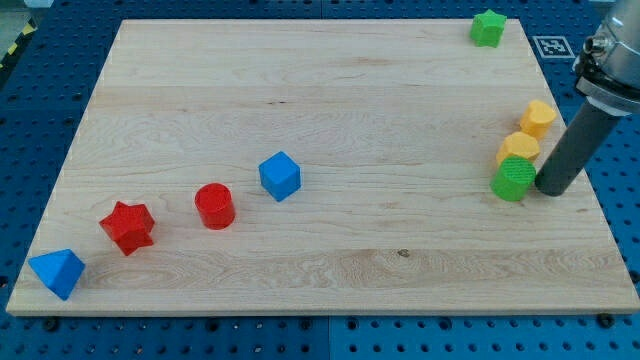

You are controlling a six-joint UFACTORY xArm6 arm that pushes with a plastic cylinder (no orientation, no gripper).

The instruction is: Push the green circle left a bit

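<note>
Two green (514, 179) (488, 28); two yellow (538, 118) (518, 149); two red (214, 206) (127, 226); two blue (280, 176) (57, 272) — my tip (551, 190) right of green circle; no pincer fitted.

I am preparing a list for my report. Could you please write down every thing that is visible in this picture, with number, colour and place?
Wooden board: one, light wood, fills the view.
Green star block: one, top right corner.
Yellow blocks: two, right side, upper, lower.
Green circle block: one, touching the lower yellow block.
Blue cube: one, centre left.
Red cylinder: one, lower left.
Red star block: one, lower left.
Blue triangular block: one, bottom left corner.
My tip: one, dark rod, just right of the green circle.
</note>
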